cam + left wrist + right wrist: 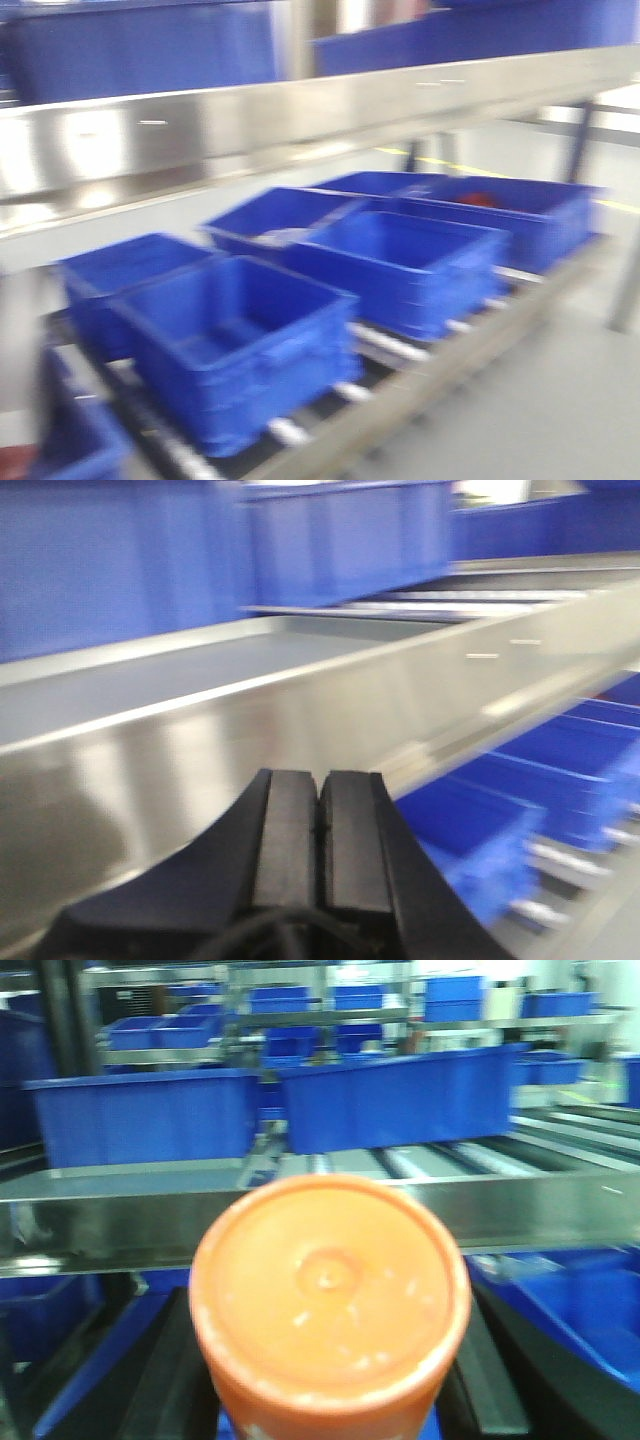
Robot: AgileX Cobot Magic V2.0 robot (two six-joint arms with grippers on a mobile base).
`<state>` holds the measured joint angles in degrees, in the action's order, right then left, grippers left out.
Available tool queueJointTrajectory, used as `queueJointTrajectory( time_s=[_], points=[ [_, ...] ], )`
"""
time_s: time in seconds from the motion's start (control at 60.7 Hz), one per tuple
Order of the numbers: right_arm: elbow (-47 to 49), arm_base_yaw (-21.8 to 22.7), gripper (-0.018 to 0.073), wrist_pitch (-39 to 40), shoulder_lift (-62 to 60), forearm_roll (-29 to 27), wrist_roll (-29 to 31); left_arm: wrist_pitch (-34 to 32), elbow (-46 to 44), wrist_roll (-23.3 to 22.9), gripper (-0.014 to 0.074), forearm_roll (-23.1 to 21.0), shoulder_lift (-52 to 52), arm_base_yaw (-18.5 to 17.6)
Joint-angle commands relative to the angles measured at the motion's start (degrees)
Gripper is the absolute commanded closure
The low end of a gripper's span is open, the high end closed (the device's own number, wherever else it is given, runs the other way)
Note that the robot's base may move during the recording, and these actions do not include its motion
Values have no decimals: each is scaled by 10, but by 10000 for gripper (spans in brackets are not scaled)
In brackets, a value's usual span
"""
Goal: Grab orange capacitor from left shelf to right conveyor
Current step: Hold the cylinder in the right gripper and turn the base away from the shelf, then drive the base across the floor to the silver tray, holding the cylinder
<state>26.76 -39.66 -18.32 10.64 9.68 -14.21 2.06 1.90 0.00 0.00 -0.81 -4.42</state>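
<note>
The orange capacitor [330, 1290] fills the lower middle of the right wrist view, its flat rimmed top facing the camera. My right gripper [330, 1380] is shut on it, with a black finger [165, 1380] on each side of the cylinder. Behind it runs the shiny lip of the left shelf [100, 1222]. My left gripper [320, 795] is shut with its pads pressed together and nothing between them, just in front of the steel shelf's front lip [300, 715]. The same shelf [250, 120] crosses the front view. The right conveyor is out of view. All views are blurred.
Several blue plastic bins [240, 340] stand on a roller rack [390, 345] below the shelf. One far bin holds something red [480, 199]. More blue bins [400, 1100] sit on the shelf and on racks behind it.
</note>
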Motion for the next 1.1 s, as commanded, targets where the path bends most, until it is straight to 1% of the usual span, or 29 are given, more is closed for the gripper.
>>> queueJointTrajectory(
  time_s=[0.0,1.088],
  points=[
    [16,0,513,49,7,8,4,-47,-4,0,701,0,6,-3],
    [16,0,513,49,7,8,4,-47,-4,0,701,0,6,-3]
  ],
)
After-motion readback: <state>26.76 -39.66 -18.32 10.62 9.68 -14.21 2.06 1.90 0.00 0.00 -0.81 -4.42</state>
